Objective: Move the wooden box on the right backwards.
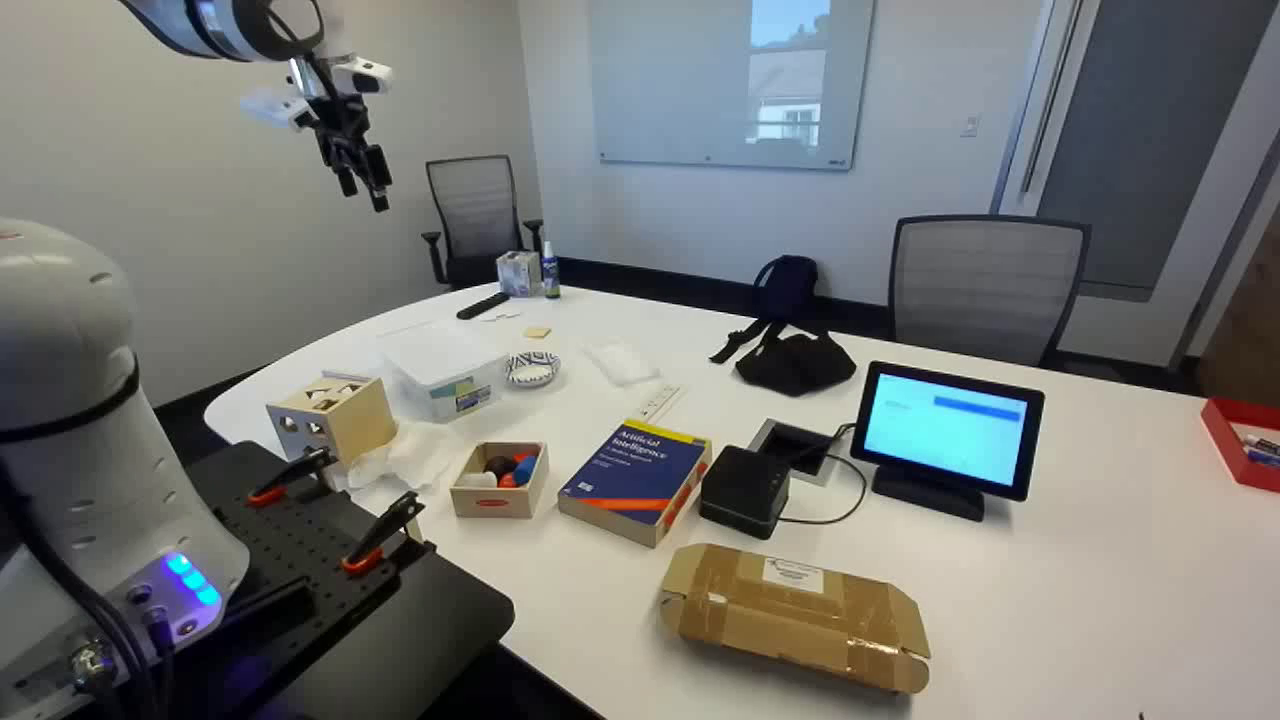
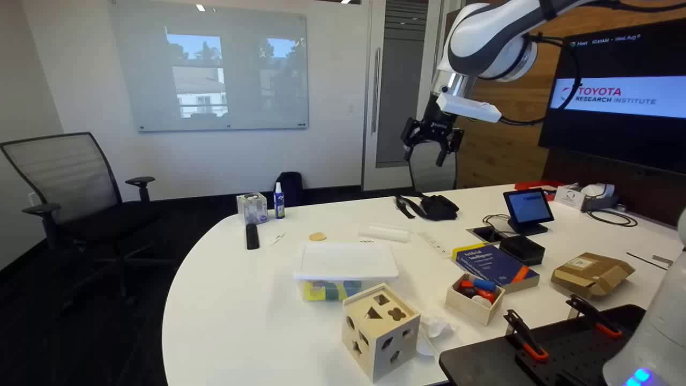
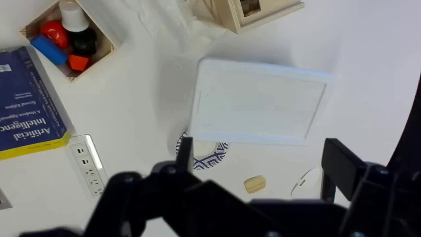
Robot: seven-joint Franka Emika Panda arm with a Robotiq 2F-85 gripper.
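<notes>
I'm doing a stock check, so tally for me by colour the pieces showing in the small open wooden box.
White piece: 1
Blue piece: 1
Black piece: 1
Red or orange-red pieces: 2
Total showing in the wooden box: 5; anything underneath is hidden.

A blue book (image 1: 632, 472) lies near a cardboard package (image 1: 790, 618).

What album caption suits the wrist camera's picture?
The open gripper hangs above a white table: lidded tub, small wooden box of colourful pieces, blue book.
</notes>
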